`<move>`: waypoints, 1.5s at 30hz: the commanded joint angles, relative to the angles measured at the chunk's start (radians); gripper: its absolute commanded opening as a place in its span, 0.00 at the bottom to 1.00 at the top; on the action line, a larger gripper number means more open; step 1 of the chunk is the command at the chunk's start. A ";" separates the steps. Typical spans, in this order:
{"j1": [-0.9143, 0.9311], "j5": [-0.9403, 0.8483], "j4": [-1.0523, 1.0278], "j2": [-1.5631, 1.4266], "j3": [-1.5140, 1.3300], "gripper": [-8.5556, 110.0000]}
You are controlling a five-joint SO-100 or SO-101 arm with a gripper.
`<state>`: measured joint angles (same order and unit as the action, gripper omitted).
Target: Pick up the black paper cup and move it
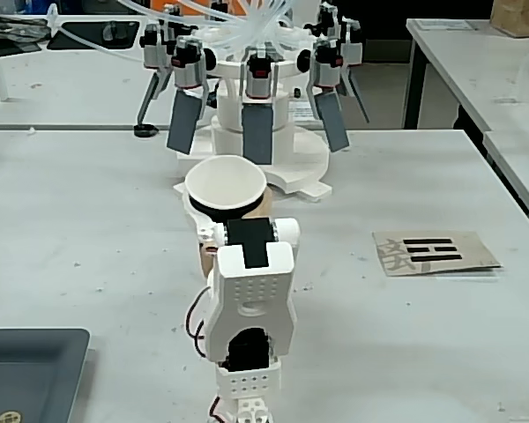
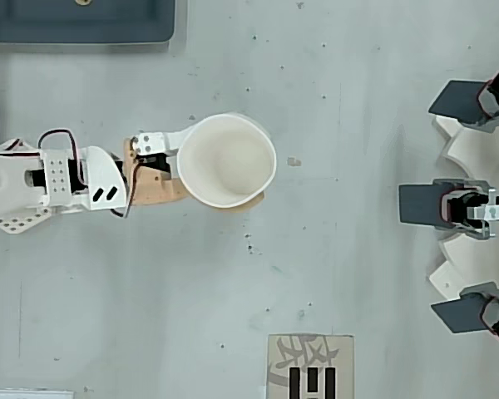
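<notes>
The black paper cup (image 2: 226, 160) stands mouth up, so the overhead view shows mainly its white inside and rim. In the fixed view the cup (image 1: 222, 208) shows a strip of black wall under the white rim. My gripper (image 2: 229, 163) reaches in from the left of the overhead view. Its white finger (image 2: 168, 138) lies along one side of the cup and its tan finger (image 2: 162, 189) along the other, both touching the wall. In the fixed view the gripper (image 1: 226, 201) is mostly hidden under the cup, with the white arm (image 1: 249, 295) in front. Whether the cup rests on the table cannot be told.
A white machine (image 1: 278, 163) with several dark grey paddles (image 2: 422, 204) stands just beyond the cup. A dark tray (image 1: 26, 361) sits beside the arm base. A card with black bars (image 1: 434, 252) lies on the table to the right in the fixed view.
</notes>
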<state>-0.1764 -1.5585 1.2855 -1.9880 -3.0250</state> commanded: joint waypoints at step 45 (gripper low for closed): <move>0.164 -0.034 -0.227 0.434 0.698 0.16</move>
<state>-0.0245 -1.5846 1.0677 -1.5463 -2.4114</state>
